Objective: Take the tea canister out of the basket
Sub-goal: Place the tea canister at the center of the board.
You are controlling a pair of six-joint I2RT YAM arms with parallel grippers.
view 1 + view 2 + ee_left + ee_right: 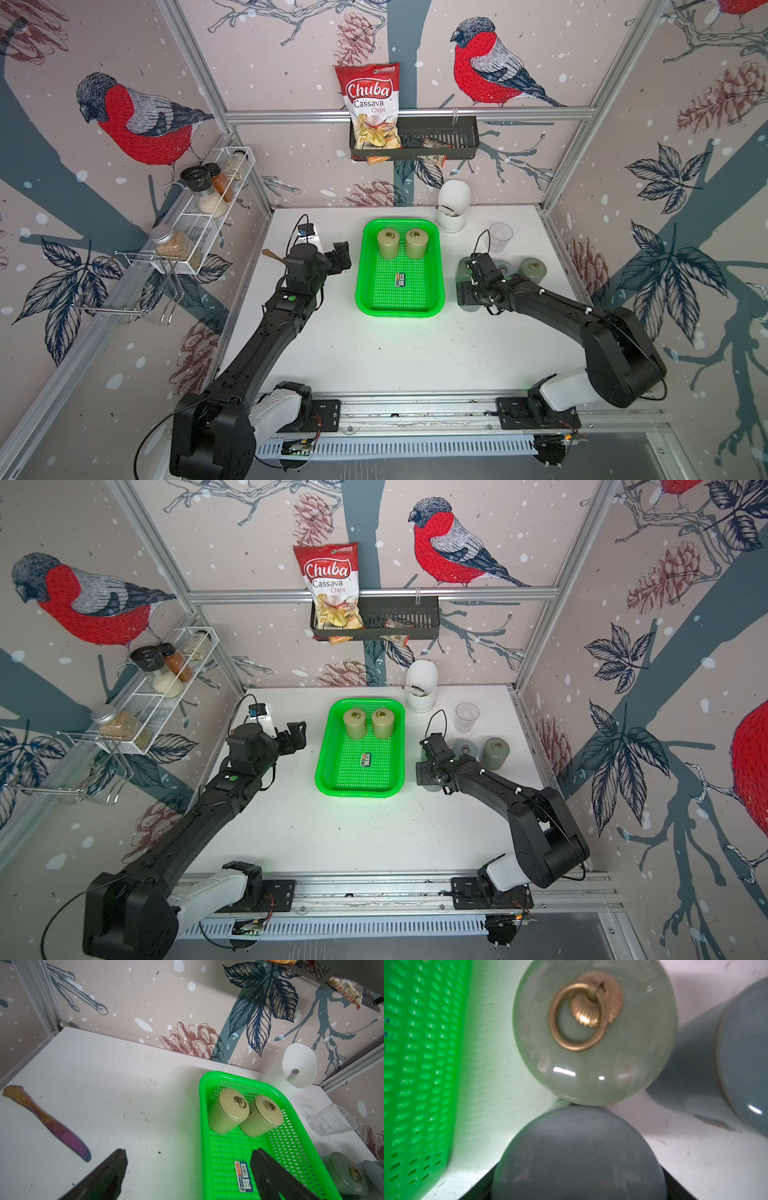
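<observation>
Top view, bench [395,353]: bare before the basket [399,311]; tea canisters [388,244] upright at its far end.
Left wrist, left end effector [189,1153]: apart, raised left of basket, tea canisters beyond.
Right wrist, right end effector [577,1184]: clamped on grey canister [577,1142] beside basket.

Your white tabletop [395,353], flecked with dark crumbs, carries a bright green basket [400,312] at its middle. Behind the basket, by the back wall, stands a white pot [452,218] with a clear glass [500,237] near it. Right of the basket sit lidded tins — an olive-green canister [532,272] and a blue-grey canister [464,748] among them. On the left side lies an iridescent knife [49,1124] — well apart from the basket.
</observation>
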